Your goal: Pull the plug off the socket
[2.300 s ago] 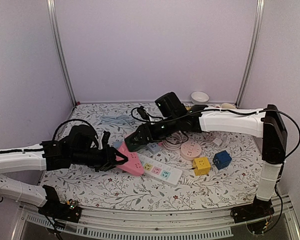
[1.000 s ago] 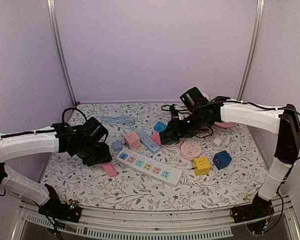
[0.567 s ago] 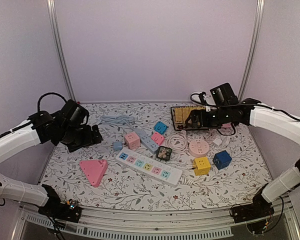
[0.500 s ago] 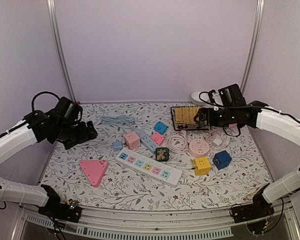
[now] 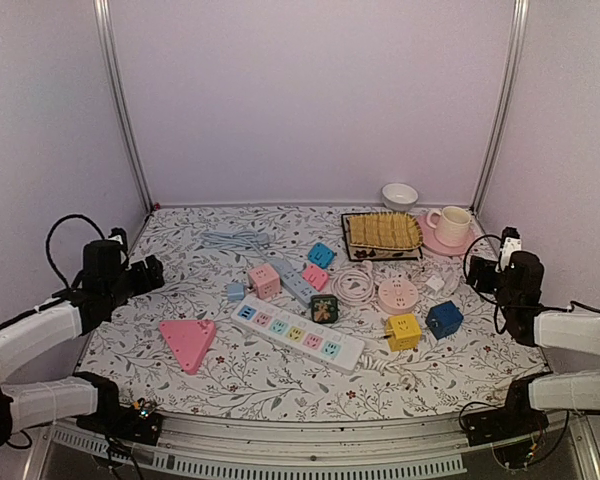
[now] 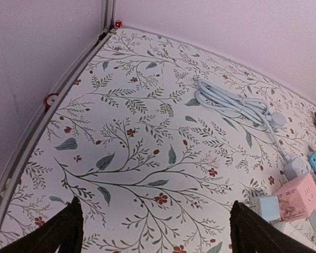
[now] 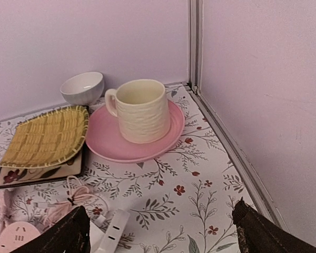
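Moves left gripper [image 6: 155,205] and right gripper [image 7: 159,206] wide open, empty, at opposite table [image 5: 280,385] edges, likely for job done: plug [image 5: 324,308] well apart from pink socket [image 5: 188,343].

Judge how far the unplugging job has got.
Done: the dark square plug lies apart from the pink triangular socket. In hand: nothing; left fingers and right fingers stand open and empty. Left: apparently nothing; no plug shows in the socket.

Soft, even light fills the lilac booth [image 5: 310,100], leaving faint shadows under the cup [image 7: 141,110] and saucer [image 7: 134,139]. The overhead view is crisp; the left wrist view bows the wall rail [image 6: 47,121], its fingertips [image 6: 63,232] dark and blurred.
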